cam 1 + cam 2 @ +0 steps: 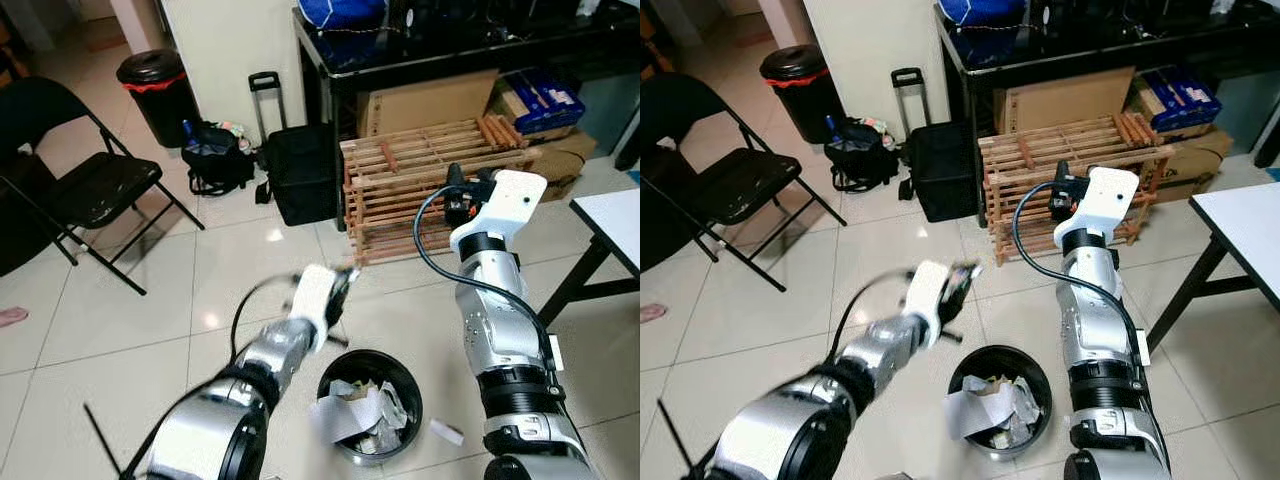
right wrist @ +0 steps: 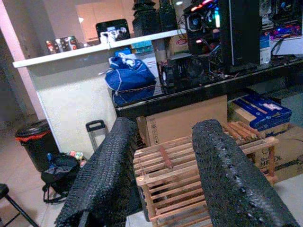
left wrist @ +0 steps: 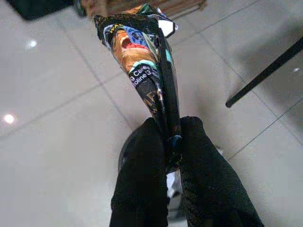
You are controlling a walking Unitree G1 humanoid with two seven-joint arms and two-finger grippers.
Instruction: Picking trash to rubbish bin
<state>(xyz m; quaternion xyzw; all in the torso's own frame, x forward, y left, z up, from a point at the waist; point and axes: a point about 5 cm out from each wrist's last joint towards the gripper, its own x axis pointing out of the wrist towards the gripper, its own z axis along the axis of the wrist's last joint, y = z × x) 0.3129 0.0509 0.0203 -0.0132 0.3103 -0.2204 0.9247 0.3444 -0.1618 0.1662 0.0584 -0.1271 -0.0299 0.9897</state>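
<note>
The left gripper [image 3: 166, 156] pinches a crumpled, colourfully printed foil snack wrapper [image 3: 142, 61] — its long axis running straight out past the fingertips, just above the round black rubbish bin [image 1: 403, 383] stuffed with paper. Print on it is broken, readable only in fragments. The right gripper [image 2: 165, 165] is raised toward the slatted wooden crate [image 1: 420, 170] — fingers spread wide, holding nothing.

Blurred, cropped and covered parts

Left gripper [image 1: 340, 290] smeared by motion in both eye views, wrapper [image 3: 142, 61] there too blurred to read; wrapper's lower end buried between black fingers [image 3: 142, 189]; bin [image 1: 405, 385] mostly hidden behind those fingers in the left wrist view; white table [image 1: 615, 220] cut by the frame edge.
</note>
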